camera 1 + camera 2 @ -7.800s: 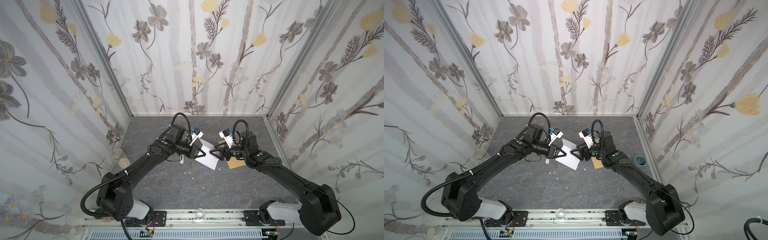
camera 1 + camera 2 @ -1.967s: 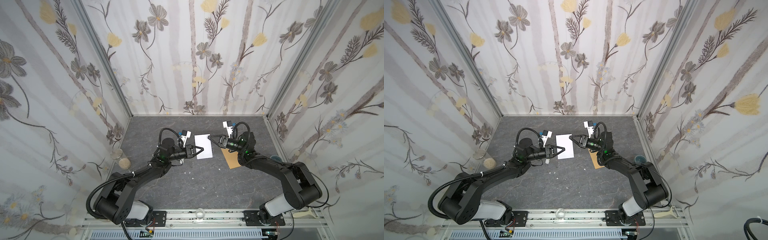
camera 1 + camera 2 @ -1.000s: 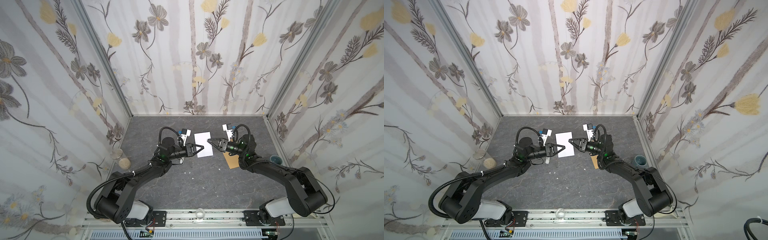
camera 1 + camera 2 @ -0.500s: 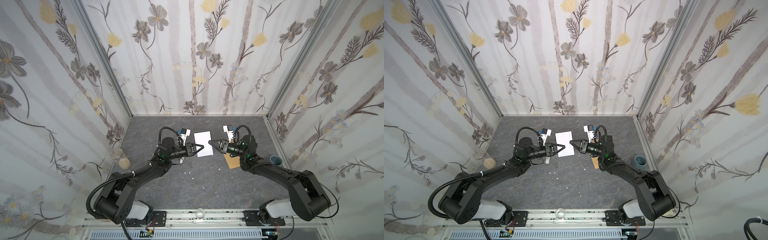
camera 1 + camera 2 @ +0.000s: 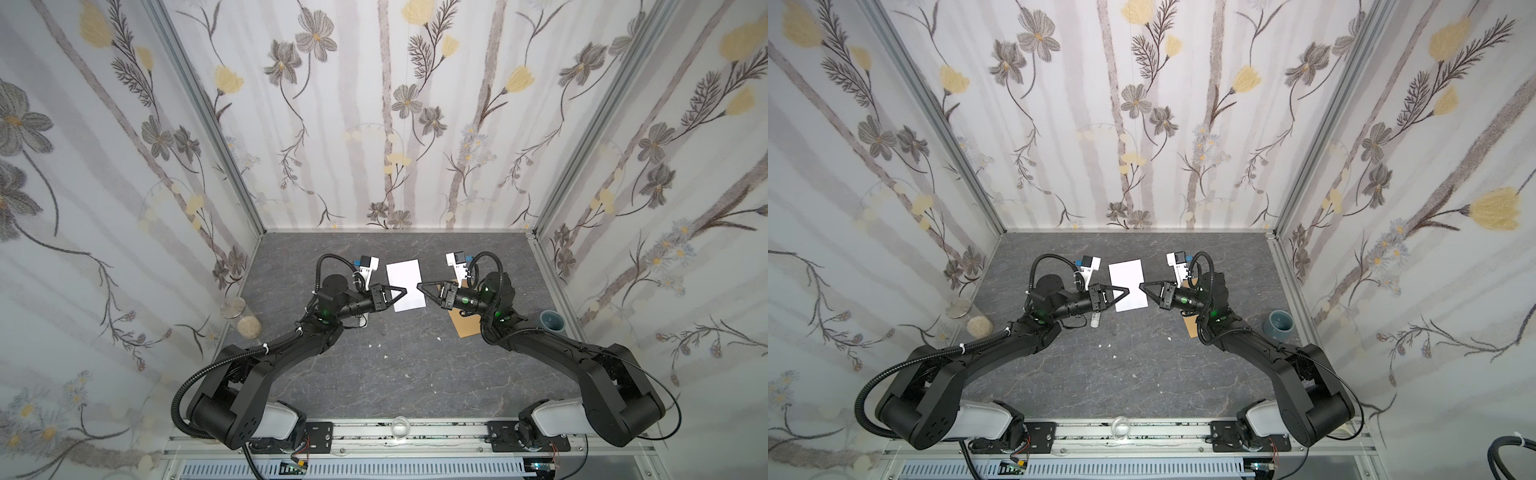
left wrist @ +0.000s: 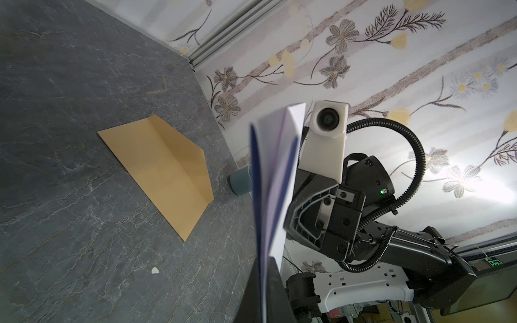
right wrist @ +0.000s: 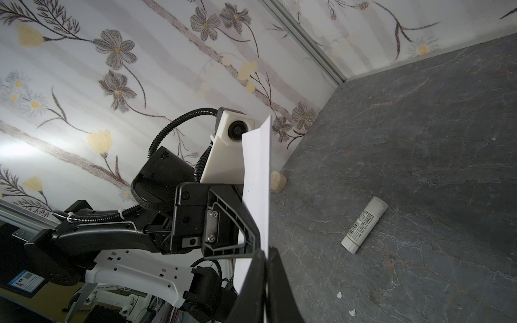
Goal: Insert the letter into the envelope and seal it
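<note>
Letter point(image 5: 405, 284) first: it hangs in the air over the far middle of the table point(image 5: 395, 374), white back up, pinched from both sides. The left tool point(image 5: 403, 289) is clenched on its left edge and the right tool point(image 5: 419, 286) is clenched on its right edge. Each wrist view shows the sheet running straight in between closed fingers. From the left wrist the letter reads as doubled over, with two layers edge-on and the dark blue border between them (so a fold seems made, or nearly so).

The envelope point(image 5: 467, 326) lies flat on the table to the right, partly under the right arm and well apart from the paper. In the left wrist view its pointed flap seems folded out. I judge the task to be early: nothing is inside the envelope, and both insertion and sealing are left. A white glue stick point(image 7: 363, 225) lies on its side on the table near the left arm, with nothing touching it.

Some things are hard to make out:
- how neat or complete the fold is, since both wrist views see the sheet nearly edge-on
- the envelope's mouth and any sticker on it
- the flower prints on the letter

In both top views the right arm covers much of the envelope.
</note>
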Tool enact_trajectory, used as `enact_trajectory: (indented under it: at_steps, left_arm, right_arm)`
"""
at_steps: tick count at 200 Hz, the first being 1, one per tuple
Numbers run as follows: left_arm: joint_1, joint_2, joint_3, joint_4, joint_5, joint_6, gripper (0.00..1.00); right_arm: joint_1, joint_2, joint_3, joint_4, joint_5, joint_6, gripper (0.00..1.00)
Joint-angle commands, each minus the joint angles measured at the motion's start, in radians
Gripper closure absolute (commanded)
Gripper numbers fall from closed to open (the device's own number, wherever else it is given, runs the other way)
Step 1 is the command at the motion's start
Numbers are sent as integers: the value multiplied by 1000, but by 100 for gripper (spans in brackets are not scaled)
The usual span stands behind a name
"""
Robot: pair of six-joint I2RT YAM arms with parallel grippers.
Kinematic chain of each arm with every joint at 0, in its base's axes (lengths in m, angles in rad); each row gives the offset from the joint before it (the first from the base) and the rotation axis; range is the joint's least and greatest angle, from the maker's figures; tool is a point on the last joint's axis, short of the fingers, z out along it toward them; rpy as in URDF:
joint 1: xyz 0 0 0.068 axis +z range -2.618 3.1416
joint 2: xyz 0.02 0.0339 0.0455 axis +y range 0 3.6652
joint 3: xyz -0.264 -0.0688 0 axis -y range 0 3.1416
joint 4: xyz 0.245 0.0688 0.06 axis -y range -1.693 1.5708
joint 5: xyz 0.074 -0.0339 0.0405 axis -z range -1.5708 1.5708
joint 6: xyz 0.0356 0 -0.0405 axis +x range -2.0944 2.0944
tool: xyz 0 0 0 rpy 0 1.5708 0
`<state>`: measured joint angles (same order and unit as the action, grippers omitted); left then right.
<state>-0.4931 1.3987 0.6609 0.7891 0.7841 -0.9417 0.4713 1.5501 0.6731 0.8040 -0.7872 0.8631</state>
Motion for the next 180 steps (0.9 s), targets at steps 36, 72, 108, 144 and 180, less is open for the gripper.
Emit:
enact_trajectory:
  at_steps: [36, 72, 108, 144, 180]
  left_arm:
    - [4, -20, -6, 53, -35, -9, 100]
    - [5, -21, -7, 55, -42, -12, 100]
    - [6, -23, -6, 55, -49, -14, 100]
    - [13, -33, -13, 56, -62, -17, 100]
    - [20, -41, -20, 56, -68, -20, 100]
  right_arm:
    - [7, -23, -7, -10, 0, -9, 72]
    - [16, -21, -14, -7, 2, -9, 86]
    - [21, -22, -14, -8, 3, -7, 99]
    - [22, -34, -24, -17, 9, -9, 76]
    - [28, -39, -37, -11, 10, -8, 96]
